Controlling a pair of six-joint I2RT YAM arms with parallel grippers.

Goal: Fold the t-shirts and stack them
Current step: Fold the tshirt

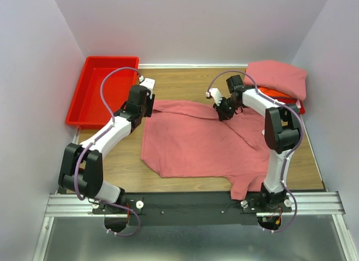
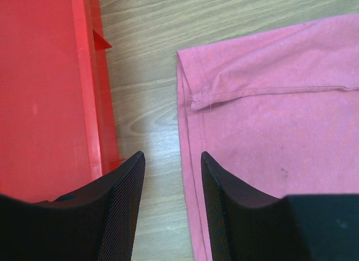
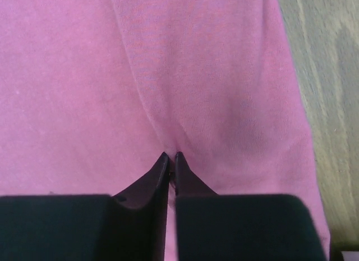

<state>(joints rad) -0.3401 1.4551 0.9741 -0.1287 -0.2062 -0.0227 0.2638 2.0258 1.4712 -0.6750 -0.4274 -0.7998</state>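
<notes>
A large salmon-pink t-shirt [image 1: 196, 140] lies spread on the wooden table, one sleeve hanging toward the near edge. At its far left corner my left gripper [image 1: 147, 104] stands open; its fingers [image 2: 126, 205] straddle the hemmed edge of the shirt [image 2: 269, 104], one over bare wood, one over cloth. My right gripper [image 1: 223, 112] is near the middle of the shirt's far part, shut on a pinch of the cloth [image 3: 185, 92], which puckers up at the fingertips [image 3: 171, 158]. A folded pink t-shirt [image 1: 277, 77] tops a stack at the far right, with red cloth [image 1: 283, 95] under it.
A red plastic bin [image 1: 104, 92] stands at the far left, its wall [image 2: 90, 87] just left of my left gripper. White walls close in the table on three sides. Bare wood [image 1: 185, 84] shows beyond the shirt and along its left side.
</notes>
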